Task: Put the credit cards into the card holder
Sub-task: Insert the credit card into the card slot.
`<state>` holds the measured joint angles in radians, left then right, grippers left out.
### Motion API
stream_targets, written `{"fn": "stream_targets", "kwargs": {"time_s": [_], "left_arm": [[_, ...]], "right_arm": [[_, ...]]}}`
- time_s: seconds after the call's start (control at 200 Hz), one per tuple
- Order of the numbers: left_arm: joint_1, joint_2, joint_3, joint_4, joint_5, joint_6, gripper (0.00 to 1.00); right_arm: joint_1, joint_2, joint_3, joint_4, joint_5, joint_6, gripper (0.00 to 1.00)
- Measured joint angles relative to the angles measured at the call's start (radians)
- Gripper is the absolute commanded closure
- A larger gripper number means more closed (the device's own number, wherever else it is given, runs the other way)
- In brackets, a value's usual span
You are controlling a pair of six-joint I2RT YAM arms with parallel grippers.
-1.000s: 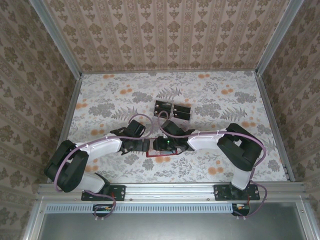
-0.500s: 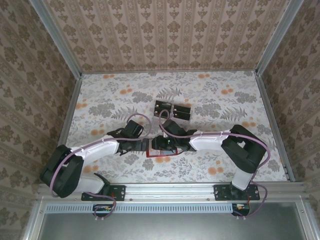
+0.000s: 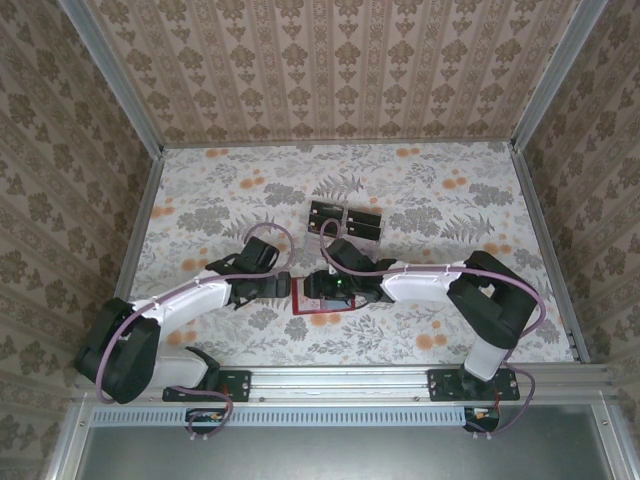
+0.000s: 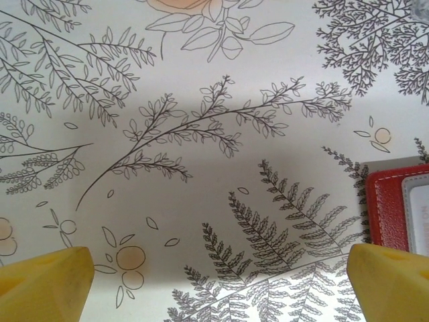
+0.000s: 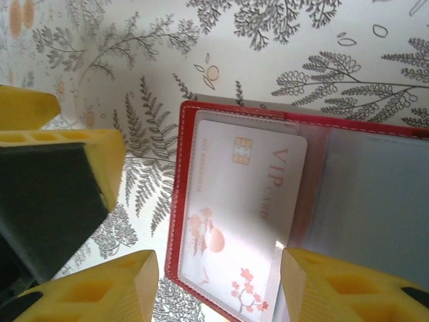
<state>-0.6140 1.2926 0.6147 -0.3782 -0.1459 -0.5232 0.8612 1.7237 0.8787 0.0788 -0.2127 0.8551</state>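
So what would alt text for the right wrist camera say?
A pale VIP card lies in the open red card holder on a floral tablecloth. Yellow fingers of the right gripper stand apart either side of it.

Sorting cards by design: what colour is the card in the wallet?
Card: pale pinkish-white, orange print; right wrist view.

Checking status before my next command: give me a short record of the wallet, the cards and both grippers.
wallet: open, flat on table
card in wallet: pale VIP card, seated in one pocket
other pocket: greyish, looks empty
black objects on table: two, side by side, beyond the wallet
left gripper: open, holding nothing, beside the wallet
right gripper: open over the wallet, not gripping the card
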Motion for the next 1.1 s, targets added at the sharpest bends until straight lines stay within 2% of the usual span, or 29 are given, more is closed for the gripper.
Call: {"fn": "stream_targets", "kwargs": {"time_s": [0.9, 1.1], "left_arm": [[0.001, 0.0, -0.015, 0.009, 0.012, 0.0, 0.0], [0.001, 0.0, -0.015, 0.008, 0.017, 0.0, 0.0]], "right_arm": [[0.008, 0.057, 0.031, -0.002, -0.005, -0.005, 0.46], [-0.008, -0.074, 0.031, -0.098, 0.027, -0.05, 0.41]]}}
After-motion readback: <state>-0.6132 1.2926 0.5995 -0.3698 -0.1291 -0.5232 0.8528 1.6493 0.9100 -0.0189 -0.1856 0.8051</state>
